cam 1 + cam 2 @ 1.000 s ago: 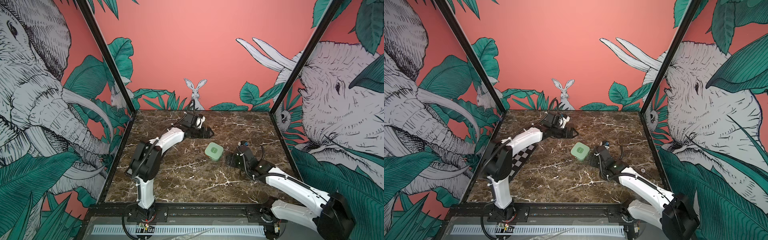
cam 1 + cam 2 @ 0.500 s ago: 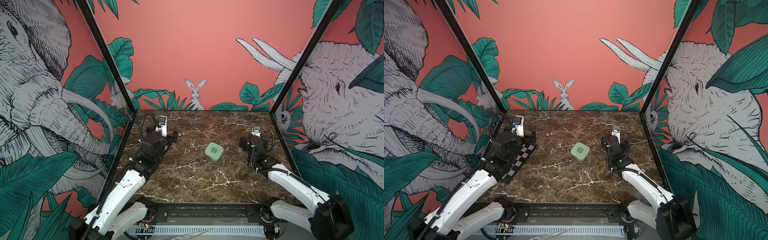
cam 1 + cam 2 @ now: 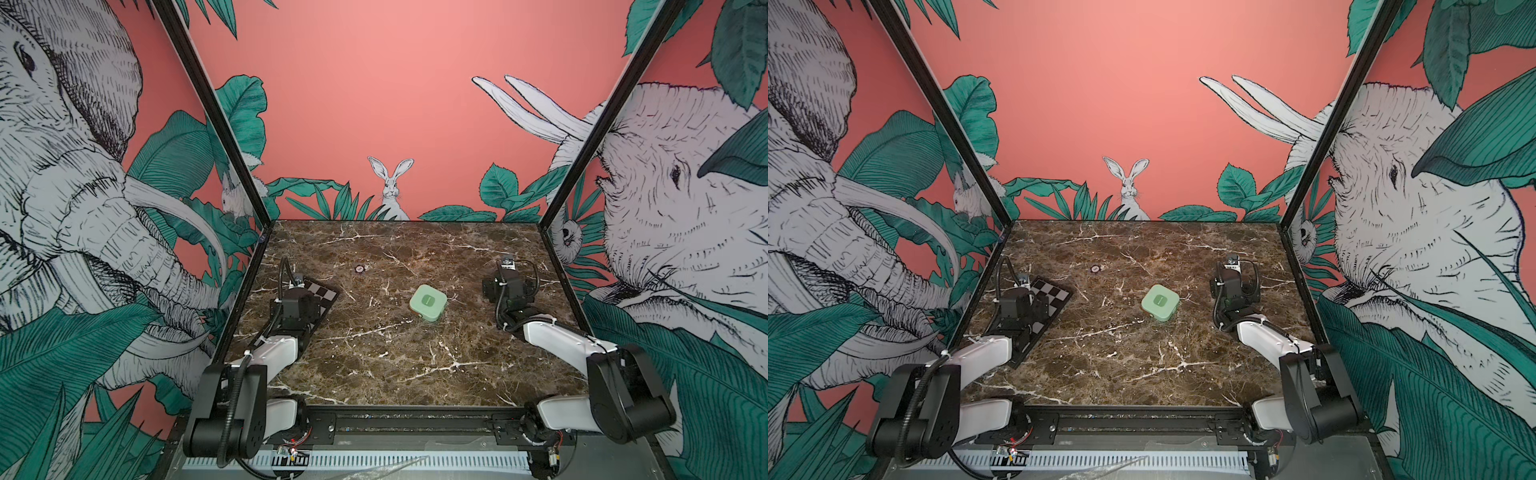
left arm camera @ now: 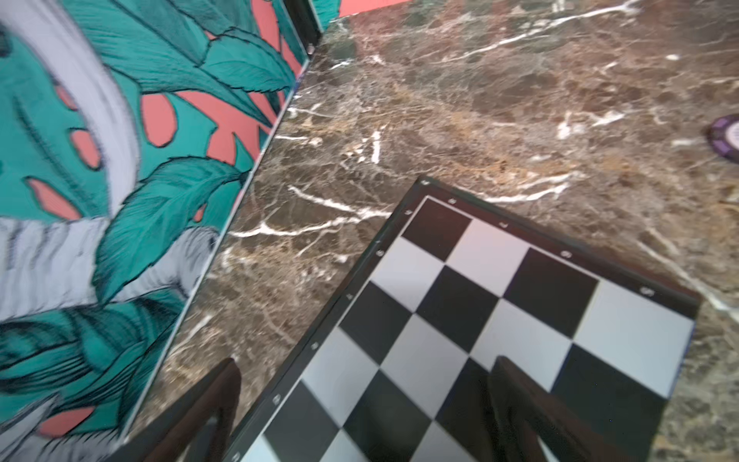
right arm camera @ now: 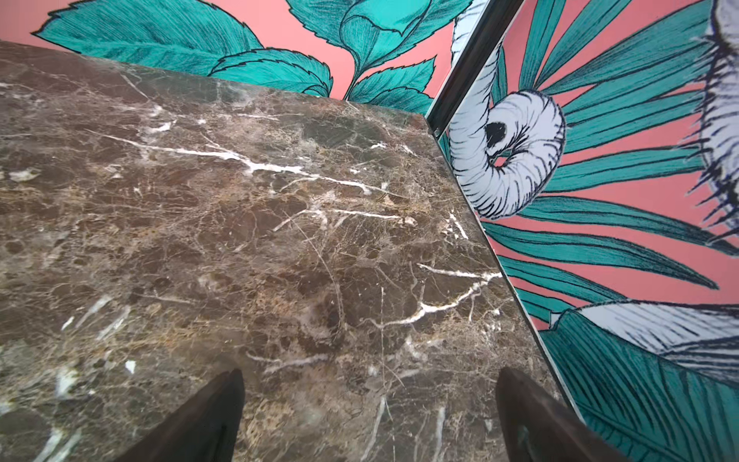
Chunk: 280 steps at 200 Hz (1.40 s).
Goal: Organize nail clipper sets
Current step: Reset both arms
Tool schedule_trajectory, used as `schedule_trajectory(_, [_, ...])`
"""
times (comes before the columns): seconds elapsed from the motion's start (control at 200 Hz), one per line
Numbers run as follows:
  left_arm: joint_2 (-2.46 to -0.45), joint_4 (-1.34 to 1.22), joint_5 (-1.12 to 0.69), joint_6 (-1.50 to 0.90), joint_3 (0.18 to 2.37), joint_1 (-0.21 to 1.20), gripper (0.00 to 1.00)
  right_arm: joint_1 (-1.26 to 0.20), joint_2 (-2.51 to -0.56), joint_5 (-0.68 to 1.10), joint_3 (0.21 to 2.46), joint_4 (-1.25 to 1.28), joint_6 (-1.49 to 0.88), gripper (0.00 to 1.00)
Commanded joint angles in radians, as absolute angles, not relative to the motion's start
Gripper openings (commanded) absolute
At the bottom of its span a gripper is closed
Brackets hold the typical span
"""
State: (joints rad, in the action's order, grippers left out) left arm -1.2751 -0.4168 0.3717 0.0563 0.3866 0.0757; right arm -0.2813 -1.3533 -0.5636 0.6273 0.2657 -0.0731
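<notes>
Sitting closed on the brown marble table (image 3: 374, 353) is a small mint-green rounded-square plastic case (image 3: 428, 303); left gripper (image 4: 364, 360) and right gripper (image 5: 370, 370) gape empty, well away.

We pulled both arms back to the sides of the table (image 3: 374, 357).
One second earlier the left gripper (image 4: 364, 360) had reached toward the far middle of the table. We drew it back to the left edge, where it ended above the checkered board (image 3: 325, 291). The right gripper (image 5: 371, 371) had hovered above the table, just beside the mint-green case (image 3: 428, 302). We moved it away to the right edge, well apart from the case.
</notes>
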Motion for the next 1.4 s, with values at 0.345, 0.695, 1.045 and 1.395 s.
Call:
schedule_trajectory(0.345, [-1.572, -1.023, 0.14, 0.101, 0.352, 0.058, 0.99, -0.241, -1.355, -0.47, 0.304, 0.896, 0.094, 1.0])
schedule_trajectory(0.695, [-1.558, -0.884, 0.16, 0.091, 0.407, 0.06, 0.99, -0.185, -1.648, -0.407, 0.214, 1.388, 0.124, 1.0])
schedule_trajectory(1.045, [-1.555, -0.875, 0.158, 0.09, 0.408, 0.06, 0.99, -0.075, -1.555, -0.365, 0.372, 0.951, -0.033, 0.99])
schedule_trajectory(1.395, [-1.554, -0.876, 0.158, 0.089, 0.408, 0.06, 0.99, -0.078, -1.553, -0.362, 0.362, 0.978, -0.024, 0.99])
